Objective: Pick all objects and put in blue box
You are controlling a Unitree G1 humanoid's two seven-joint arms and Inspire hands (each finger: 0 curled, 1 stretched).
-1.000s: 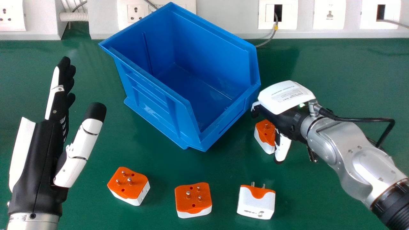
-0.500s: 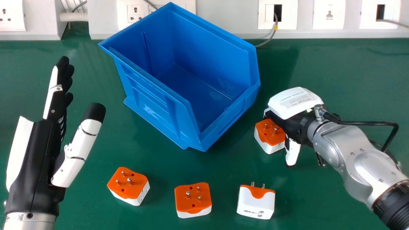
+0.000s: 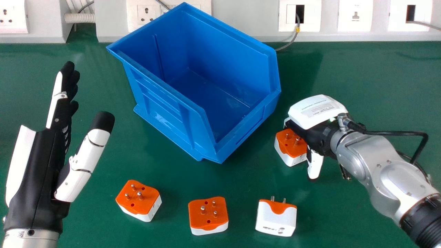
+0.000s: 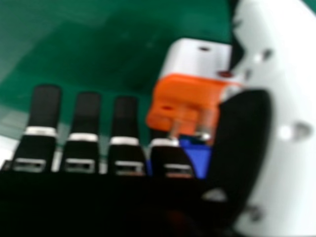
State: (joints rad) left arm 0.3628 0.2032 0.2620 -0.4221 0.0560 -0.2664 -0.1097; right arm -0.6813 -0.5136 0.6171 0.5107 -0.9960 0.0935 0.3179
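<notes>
Right of the blue box, my right hand is low over the table beside an orange-and-white plug adapter, partly covering it. In the right hand view the adapter sits between the fingers and the thumb of my right hand; the fingers look straight and not curled round it. Three more adapters lie near the front: one left, one in the middle, and one on its side. My left hand is held open at the left with straight fingers.
The box's near corner juts toward the front adapters. Behind it run white trunking with sockets and a thin grey cable. A black cable loops off the right wrist. Green tabletop lies behind the right arm.
My right hand has shifted right and slightly toward the front, away from the box wall, uncovering more of the adapter beside it. My left hand has barely moved.
</notes>
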